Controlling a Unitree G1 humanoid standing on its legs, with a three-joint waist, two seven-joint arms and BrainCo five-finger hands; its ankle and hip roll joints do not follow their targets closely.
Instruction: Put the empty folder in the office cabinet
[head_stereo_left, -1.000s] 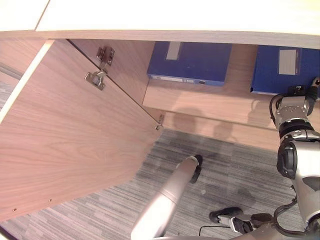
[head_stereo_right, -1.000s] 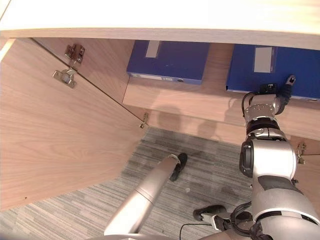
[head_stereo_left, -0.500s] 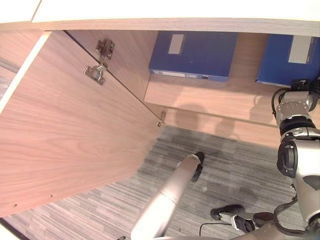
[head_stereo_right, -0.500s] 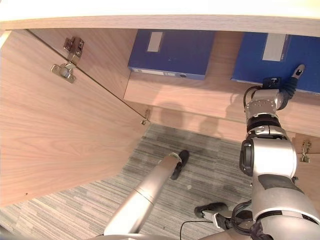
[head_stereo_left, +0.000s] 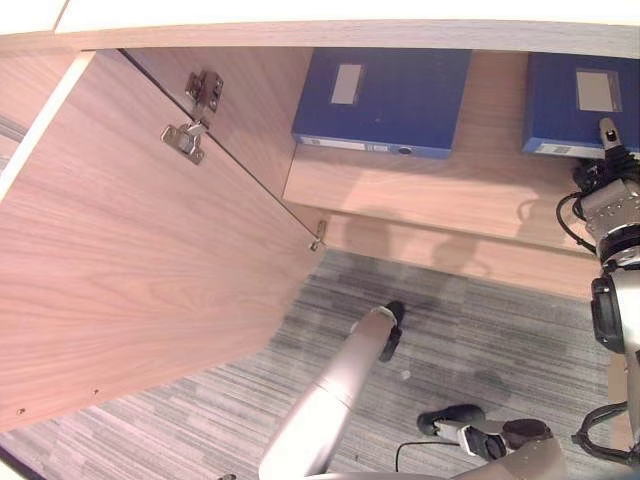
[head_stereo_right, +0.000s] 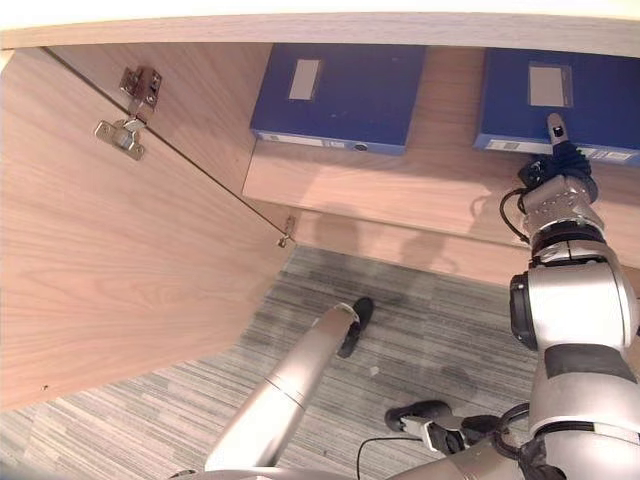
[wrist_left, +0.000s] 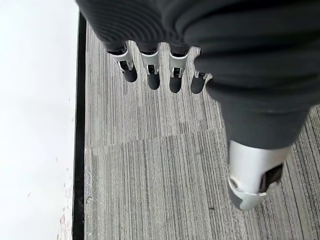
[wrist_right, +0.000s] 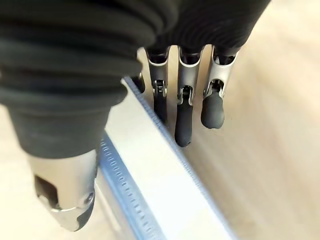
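Down on the pale wooden shelf (head_stereo_right: 400, 190) of the open office cabinet, two blue lever-arch folders lie flat, well apart from each other. At the right-hand blue folder (head_stereo_right: 560, 100) the robot's right hand (head_stereo_right: 558, 150) rests at the near edge, its fingers (wrist_right: 184, 120) straight and relaxed, laid along the folder's pale spine edge with the thumb apart on the other side; nothing is curled round it. Further left, the other blue folder with a grey label (head_stereo_left: 385, 95) sits beside the cabinet's side wall. On the far left, the light wood-grain cabinet door (head_stereo_left: 130, 260) stands swung wide open. Lower down, the left hand (head_stereo_left: 392, 325) hangs above the grey striped carpet (wrist_left: 160, 180), fingers straight and released, holding nothing.
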